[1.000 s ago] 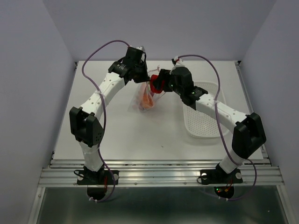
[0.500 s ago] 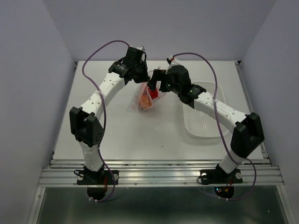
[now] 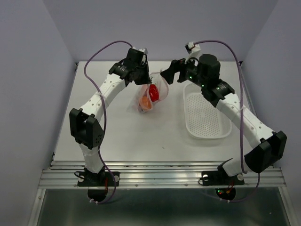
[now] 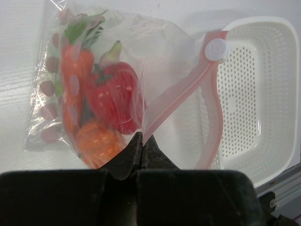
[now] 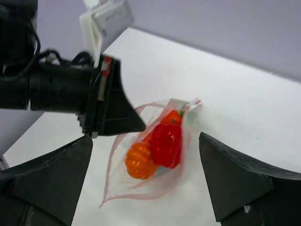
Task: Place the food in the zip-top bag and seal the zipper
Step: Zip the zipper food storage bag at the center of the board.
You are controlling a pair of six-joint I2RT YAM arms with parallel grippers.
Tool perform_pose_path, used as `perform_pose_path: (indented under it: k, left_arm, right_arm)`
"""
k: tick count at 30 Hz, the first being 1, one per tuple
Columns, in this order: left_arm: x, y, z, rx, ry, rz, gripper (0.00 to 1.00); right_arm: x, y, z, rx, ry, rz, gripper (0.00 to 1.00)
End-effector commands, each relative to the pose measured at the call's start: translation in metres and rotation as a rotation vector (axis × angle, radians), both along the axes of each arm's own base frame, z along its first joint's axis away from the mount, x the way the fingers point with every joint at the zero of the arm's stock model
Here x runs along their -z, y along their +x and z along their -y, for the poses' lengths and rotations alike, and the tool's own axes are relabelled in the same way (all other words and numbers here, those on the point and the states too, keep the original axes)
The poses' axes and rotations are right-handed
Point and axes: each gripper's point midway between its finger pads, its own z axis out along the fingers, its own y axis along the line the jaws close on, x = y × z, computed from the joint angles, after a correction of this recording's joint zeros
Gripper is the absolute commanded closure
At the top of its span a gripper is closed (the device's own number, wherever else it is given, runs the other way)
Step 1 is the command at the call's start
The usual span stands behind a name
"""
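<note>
The bag [image 3: 149,92] hangs just above the middle of the top view, over a white table [image 3: 141,136] closed in by pale lilac walls. A white basket [image 3: 190,127] sits on the table to the right of the bag, apart from it.

My left arm reaches up and over from the lower left, and my left gripper [image 4: 141,141] is pinched together on the bag's top edge, right beside the zipper [image 4: 174,99]. My right arm bends in from the lower right; my right gripper [image 3: 169,74] hovers to the upper right of the bag with its fingers spread wide, touching nothing.

The bag is clear, with pink dots down its left side in the left wrist view. Inside lie a red pepper [image 4: 113,99], an orange fruit [image 4: 96,143] below it and a carrot [image 4: 77,66] with green leaves at the upper left. The zipper's two pink strips part below the white slider [image 4: 216,48], so the mouth gapes. I cannot tell whether the bag's lower end touches the table
</note>
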Motion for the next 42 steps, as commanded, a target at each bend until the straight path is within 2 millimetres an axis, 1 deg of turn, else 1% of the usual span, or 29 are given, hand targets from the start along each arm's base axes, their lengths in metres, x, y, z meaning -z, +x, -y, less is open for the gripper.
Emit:
perform_pose_path:
  k: [1,2,4,5,7,9,10,11,12,13,14,16,17,18,19,20,21,22,23,24,25,26,27,28,34,37,38,39,42]
  left_arm:
    - [-0.029,-0.027,0.004,0.144,-0.043,0.072,1.00]
    - [-0.019,-0.032,0.004,0.180,-0.029,0.065,1.00]
    - [-0.025,-0.041,0.006,0.228,-0.049,0.079,1.00]
    - [-0.021,-0.044,0.006,0.245,-0.044,0.076,1.00]
    - [-0.029,-0.056,0.009,0.334,-0.055,0.110,1.00]
    - [-0.024,-0.068,0.010,0.404,-0.057,0.112,1.00]
    - [-0.030,-0.073,0.009,0.431,-0.054,0.140,1.00]
    - [-0.024,-0.077,0.006,0.446,-0.047,0.133,1.00]
    - [-0.024,-0.080,0.004,0.453,-0.044,0.141,1.00]
    - [-0.032,-0.084,0.003,0.461,-0.049,0.176,1.00]
    - [-0.027,-0.087,0.001,0.468,-0.044,0.170,1.00]
    - [-0.030,-0.092,-0.002,0.468,-0.047,0.179,1.00]
    - [-0.027,-0.094,-0.003,0.471,-0.049,0.169,1.00]
    - [-0.027,-0.096,-0.004,0.475,-0.053,0.166,1.00]
    - [-0.024,-0.099,-0.004,0.484,-0.056,0.159,1.00]
    - [-0.023,-0.101,-0.003,0.496,-0.060,0.157,1.00]
    - [-0.026,-0.103,-0.002,0.503,-0.069,0.168,1.00]
    - [-0.026,-0.104,-0.002,0.507,-0.072,0.167,1.00]
    - [-0.025,-0.106,-0.002,0.514,-0.073,0.168,1.00]
    - [-0.026,-0.106,-0.002,0.516,-0.075,0.174,1.00]
    - [-0.028,-0.107,-0.003,0.518,-0.078,0.182,1.00]
    - [-0.028,-0.109,-0.003,0.524,-0.081,0.181,1.00]
    - [-0.027,-0.110,-0.002,0.530,-0.085,0.180,1.00]
    - [-0.028,-0.112,0.000,0.543,-0.094,0.185,1.00]
    - [-0.024,-0.115,-0.001,0.545,-0.101,0.181,1.00]
    - [-0.021,-0.116,-0.001,0.546,-0.102,0.173,1.00]
    - [-0.020,-0.116,-0.001,0.546,-0.102,0.170,1.00]
    - [-0.019,-0.117,0.000,0.549,-0.104,0.167,1.00]
    - [-0.019,-0.117,0.000,0.550,-0.114,0.170,1.00]
  right_arm:
    - [-0.052,0.004,0.038,-0.072,-0.003,0.179,0.00]
    - [-0.049,0.011,0.051,-0.065,-0.038,0.204,0.00]
    - [-0.046,0.009,0.055,-0.117,-0.069,0.236,0.00]
    - [-0.044,0.012,0.061,-0.138,-0.128,0.288,0.00]
    - [-0.031,0.003,0.064,-0.263,-0.166,0.329,0.00]
    - [-0.022,-0.006,0.063,-0.379,-0.225,0.411,0.00]
    - [-0.014,-0.019,0.062,-0.468,-0.218,0.426,0.00]
    - [-0.010,-0.024,0.060,-0.523,-0.255,0.488,0.00]
    - [-0.005,-0.031,0.061,-0.573,-0.252,0.498,0.00]
    - [0.004,-0.034,0.060,-0.598,-0.255,0.497,0.00]
    - [0.010,-0.035,0.060,-0.626,-0.288,0.544,0.00]
    - [0.026,-0.045,0.057,-0.696,-0.285,0.529,0.00]
    - [0.033,-0.043,0.056,-0.728,-0.313,0.561,0.00]
    - [0.048,-0.049,0.054,-0.778,-0.292,0.506,0.00]
    - [0.049,-0.048,0.054,-0.815,-0.336,0.582,0.00]
    - [0.057,-0.050,0.054,-0.847,-0.353,0.589,0.00]
    - [0.074,-0.065,0.056,-0.907,-0.338,0.525,0.00]
    - [0.080,-0.067,0.056,-0.935,-0.347,0.526,0.00]
    - [0.090,-0.063,0.055,-0.969,-0.362,0.553,0.00]
    - [0.086,-0.062,0.054,-0.982,-0.359,0.558,0.00]
    - [0.089,-0.067,0.054,-1.003,-0.332,0.516,0.00]
    - [0.097,-0.062,0.052,-1.014,-0.317,0.489,0.00]
    - [0.099,-0.062,0.051,-1.023,-0.300,0.462,0.00]
    - [0.092,-0.059,0.049,-1.026,-0.286,0.476,0.00]
    - [0.094,-0.055,0.034,-1.072,-0.198,0.491,0.00]
    - [0.090,-0.055,0.025,-1.089,-0.191,0.504,0.00]
    - [0.091,-0.060,0.017,-1.105,-0.177,0.475,0.00]
    - [0.089,-0.058,0.012,-1.107,-0.181,0.497,0.01]
    - [0.096,-0.058,-0.001,-1.111,-0.211,0.482,0.03]
